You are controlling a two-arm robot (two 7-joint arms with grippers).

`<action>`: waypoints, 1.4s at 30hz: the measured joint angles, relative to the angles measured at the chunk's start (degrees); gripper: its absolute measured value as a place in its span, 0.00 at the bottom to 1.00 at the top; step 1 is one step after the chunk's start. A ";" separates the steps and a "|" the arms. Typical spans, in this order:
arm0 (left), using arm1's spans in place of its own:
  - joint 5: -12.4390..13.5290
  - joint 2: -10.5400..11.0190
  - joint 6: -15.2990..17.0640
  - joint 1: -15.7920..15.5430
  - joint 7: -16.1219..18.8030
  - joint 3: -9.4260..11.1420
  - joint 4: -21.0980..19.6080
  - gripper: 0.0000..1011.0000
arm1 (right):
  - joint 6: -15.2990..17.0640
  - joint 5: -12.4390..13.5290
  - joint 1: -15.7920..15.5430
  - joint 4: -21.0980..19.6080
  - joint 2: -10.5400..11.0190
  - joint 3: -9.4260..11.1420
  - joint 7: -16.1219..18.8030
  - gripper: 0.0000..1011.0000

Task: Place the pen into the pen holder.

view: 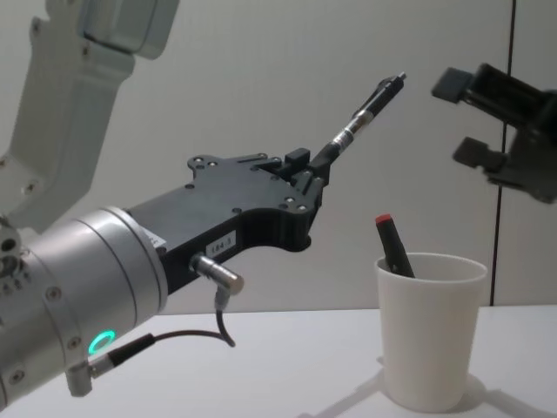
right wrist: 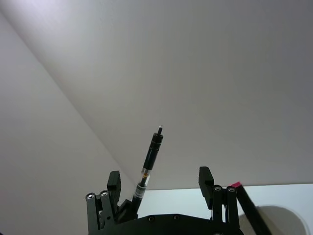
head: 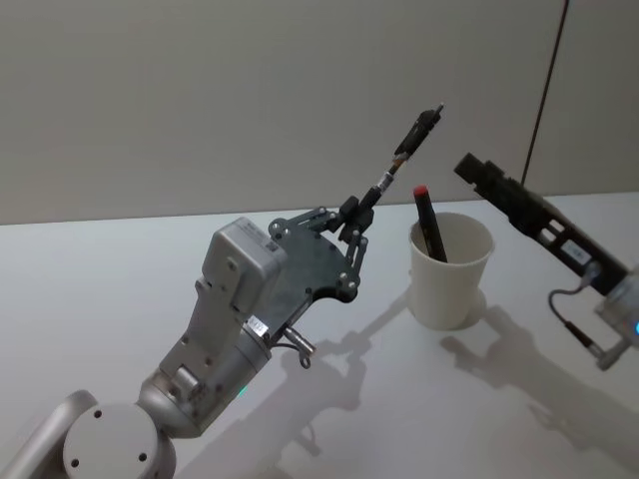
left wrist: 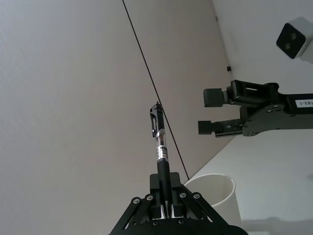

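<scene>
left gripper [head: 358, 222]: fingers [view: 297, 160] clamped together on the lower end of the pen [head: 404, 155]. gripped by the bottom of the barrel only, rest of the shaft free above. pen tilted, clip end up, leaning away and toward the robot's right. held in the air, clear of the worktop [head: 100, 289], to the left of the pen holder [head: 449, 284] and higher than its rim. not touching the holder, no part of it inside.

right gripper [head: 467, 166]: fingers [left wrist: 212, 96] apart, nothing between them. raised above and to the right of the holder. in the chest view, level with the upper part of the pen and pointing toward it across a gap. no contact with pen or holder.

pen holder: plain white paper cup, upright on the worktop, lower than both grippers and between them in the head view. contains a black marker [head: 429, 225] with a red cap, leaning against the inner wall of the cup, red end up and standing above the rim.

left arm: grey wrist housing low on the left in the head view, reaching forward and up. green ring light [view: 103, 341] lit on the wrist in the chest view.

behind the worktop: plain pale wall [head: 200, 100], with a thin dark cable [head: 547, 90] running down it at the right.
</scene>
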 joint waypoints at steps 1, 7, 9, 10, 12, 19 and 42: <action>0.00 0.00 0.00 0.00 0.00 0.00 0.00 0.12 | 0.52 0.93 0.38 0.32 -0.63 -0.26 -0.21 0.99; 0.00 0.00 0.00 0.00 0.00 0.00 0.00 0.12 | 2.06 3.31 1.70 1.62 -2.52 -1.29 -0.91 0.99; 0.00 0.00 0.00 0.00 0.00 0.00 0.00 0.12 | 2.75 4.10 2.29 2.21 -3.29 -1.71 -1.13 0.99; 0.00 0.00 0.00 0.00 0.00 0.00 0.00 0.12 | 3.14 4.49 2.63 2.56 -3.68 -1.95 -1.20 0.99; 0.00 0.00 0.00 0.00 0.00 0.00 0.00 0.12 | 3.58 4.84 3.01 2.94 -4.08 -2.20 -1.27 0.99; 0.00 0.00 0.00 0.00 0.00 0.00 0.00 0.12 | 5.10 5.58 4.58 4.67 -5.89 -3.42 -1.32 0.99; -0.01 0.00 0.00 0.00 0.02 0.00 0.00 0.12 | 5.26 6.94 7.41 8.20 -9.19 -5.96 -1.81 0.99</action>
